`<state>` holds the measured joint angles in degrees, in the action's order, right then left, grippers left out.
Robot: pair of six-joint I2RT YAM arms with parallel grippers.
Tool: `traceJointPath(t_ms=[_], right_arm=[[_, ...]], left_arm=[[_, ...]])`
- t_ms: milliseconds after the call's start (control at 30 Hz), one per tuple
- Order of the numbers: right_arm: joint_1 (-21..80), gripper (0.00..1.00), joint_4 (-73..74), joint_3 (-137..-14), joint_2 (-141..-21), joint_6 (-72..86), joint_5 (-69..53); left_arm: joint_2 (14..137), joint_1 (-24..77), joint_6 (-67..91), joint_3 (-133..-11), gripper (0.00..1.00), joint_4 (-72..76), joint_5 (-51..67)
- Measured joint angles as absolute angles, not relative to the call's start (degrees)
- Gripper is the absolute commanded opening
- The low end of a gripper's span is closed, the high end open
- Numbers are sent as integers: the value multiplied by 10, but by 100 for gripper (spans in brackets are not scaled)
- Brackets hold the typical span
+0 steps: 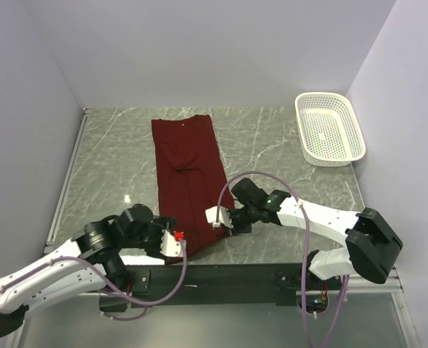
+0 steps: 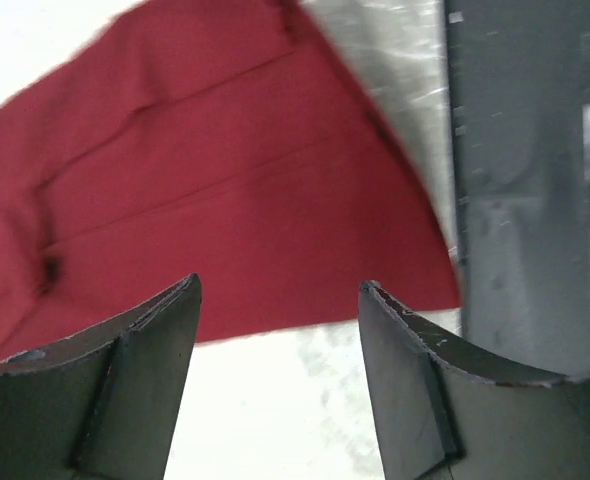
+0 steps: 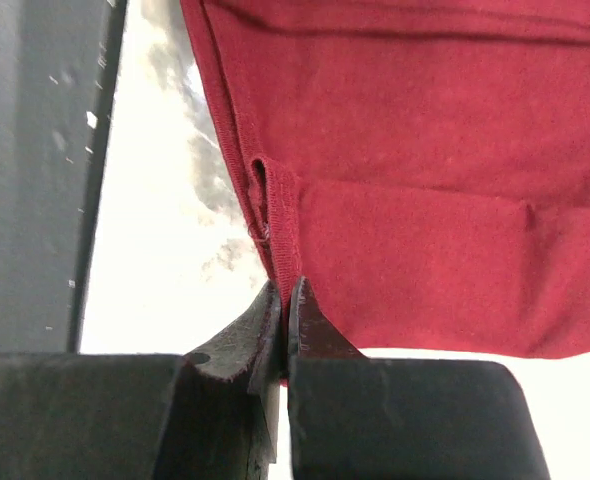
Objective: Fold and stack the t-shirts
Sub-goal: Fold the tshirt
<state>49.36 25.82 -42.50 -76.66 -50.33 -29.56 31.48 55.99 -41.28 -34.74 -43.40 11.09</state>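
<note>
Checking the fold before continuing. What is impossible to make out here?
Top view: the t-shirt's near corners, covered by the left tool and right tool.
Right wrist view: how many layers the right tool pinches; its fingers hide the edge.
Left wrist view: the t-shirt's far part, cut off by the frame.

Maroon t-shirt (image 1: pixel 188 170) lying as a long narrow strip on the marble table (image 1: pixel 286 167).
The left gripper (image 1: pixel 178 241) and right gripper (image 1: pixel 215 217) sit at its near corners; a white mesh basket (image 1: pixel 330 157) stands far right.
</note>
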Motion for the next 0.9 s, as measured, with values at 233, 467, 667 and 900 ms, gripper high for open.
traceJointPath(t_ms=[233,467,667,900], right_arm=[[488,0,278,-436,-766,-484,-342],[454,0,286,-443,-767,-471,-374],[426,0,288,-447,-767,-463,-399],[420,0,291,-447,-767,-461,-415]], left_arm=[[404,605,-380,-323,68,-345,158],[459,710,-327,-317,69,-291,148],[512,741,-288,-311,66,-267,87],[542,742,-252,-311,61,-243,7]])
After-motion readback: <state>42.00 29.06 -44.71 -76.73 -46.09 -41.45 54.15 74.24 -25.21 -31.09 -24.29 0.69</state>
